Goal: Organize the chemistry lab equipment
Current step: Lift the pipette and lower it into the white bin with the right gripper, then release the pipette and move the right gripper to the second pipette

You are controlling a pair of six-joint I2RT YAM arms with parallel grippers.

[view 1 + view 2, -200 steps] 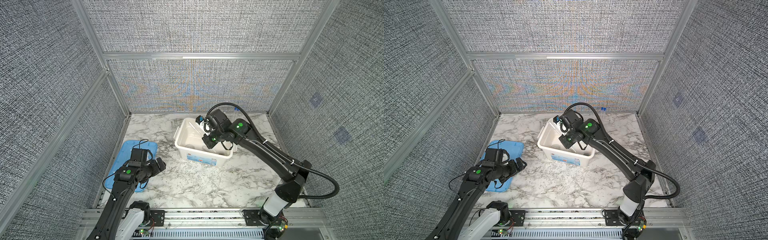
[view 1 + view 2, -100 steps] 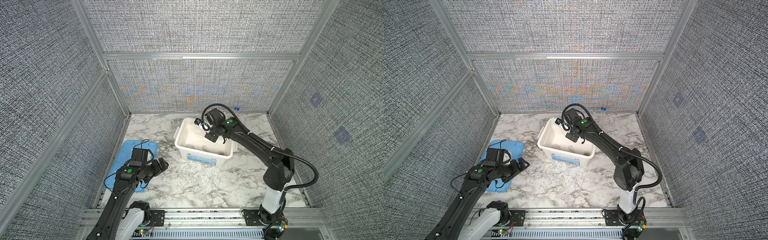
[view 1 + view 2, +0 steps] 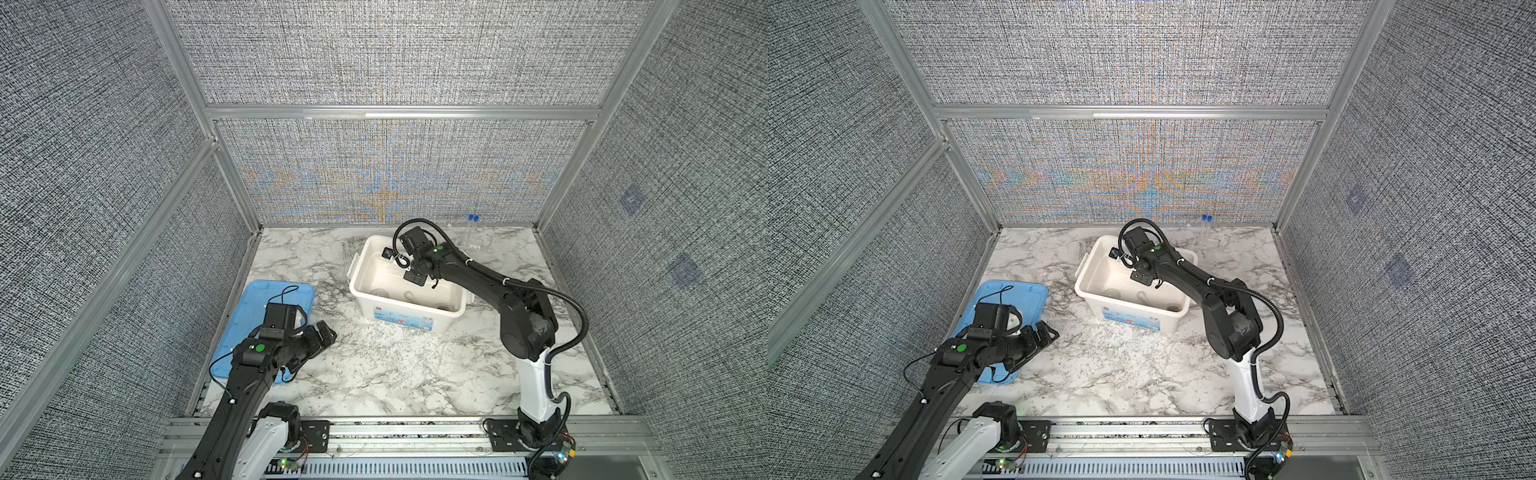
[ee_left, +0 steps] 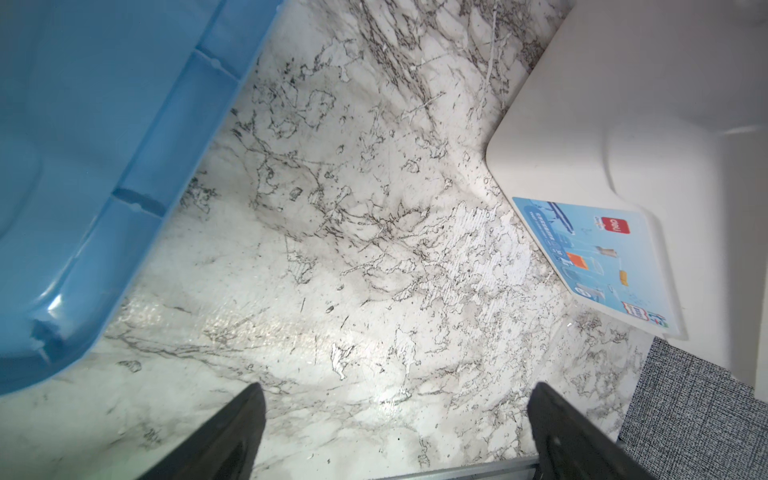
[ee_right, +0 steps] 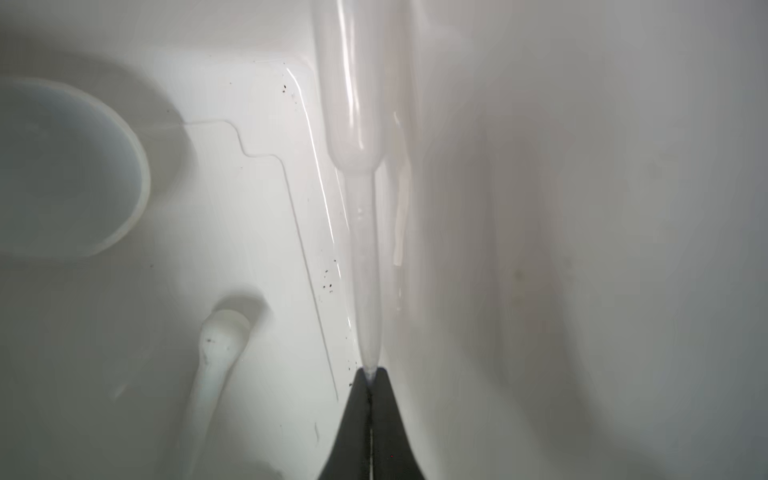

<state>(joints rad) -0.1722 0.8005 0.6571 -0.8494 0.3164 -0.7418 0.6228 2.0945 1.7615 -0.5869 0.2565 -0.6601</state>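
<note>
My right gripper (image 5: 370,374) is shut on the narrow tip of a thin clear pipette-like rod (image 5: 353,124). The rod hangs inside the white tub along its wall (image 5: 582,208). On the tub floor lie a small white round dish (image 5: 62,174) and a white pestle (image 5: 216,357). In both top views this gripper (image 3: 415,276) (image 3: 1144,276) reaches down into the tub (image 3: 399,316) (image 3: 1129,313). Two clear tubes with blue caps (image 3: 471,232) (image 3: 1204,230) stand by the back wall. My left gripper (image 4: 395,415) (image 3: 326,332) stands open and empty over bare marble.
A flat light-blue lid (image 3: 253,307) (image 4: 104,145) lies at the front left, partly under my left arm. The tub's labelled front wall (image 4: 590,262) faces the left gripper. Grey fabric walls with metal posts enclose the marble table on three sides.
The right arm's elbow has folded in toward the tub while its gripper stays inside with the rod. The left gripper has edged slightly to the right.
</note>
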